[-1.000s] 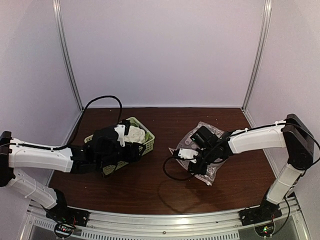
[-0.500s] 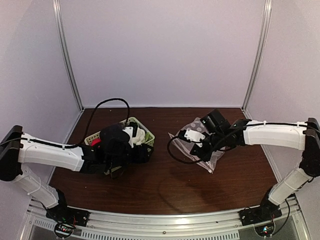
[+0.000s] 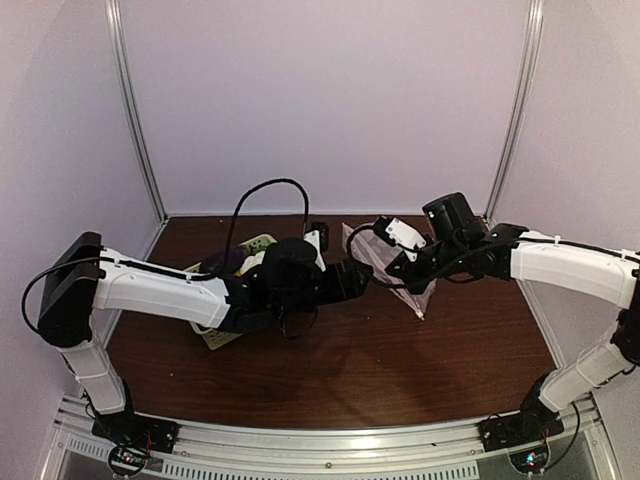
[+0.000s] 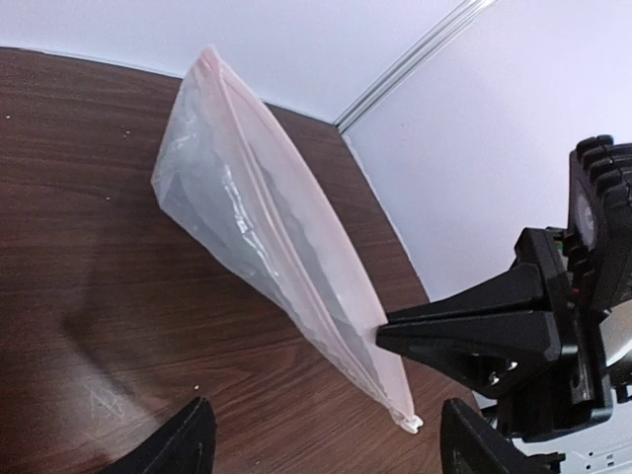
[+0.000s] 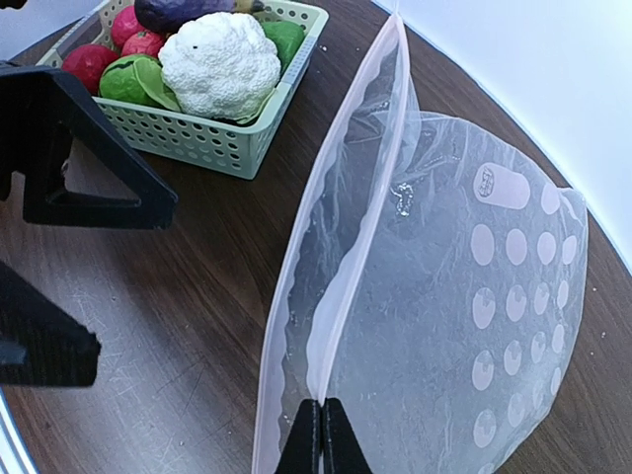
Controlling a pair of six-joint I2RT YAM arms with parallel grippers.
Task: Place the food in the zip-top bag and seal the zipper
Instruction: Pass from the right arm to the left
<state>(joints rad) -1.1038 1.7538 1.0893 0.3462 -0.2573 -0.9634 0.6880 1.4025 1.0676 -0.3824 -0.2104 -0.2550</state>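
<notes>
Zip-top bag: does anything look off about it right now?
Yes. The zip-top bag hangs slanted from the right claw, pinched at one end of its mouth; the mouth barely gapes, and nothing is inside.

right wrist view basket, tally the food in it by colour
red fruits: 3
green vegetables: 2
white cauliflower: 1
dark purple piece: 1
total showing: 7, all in the basket; more may be hidden underneath
</notes>
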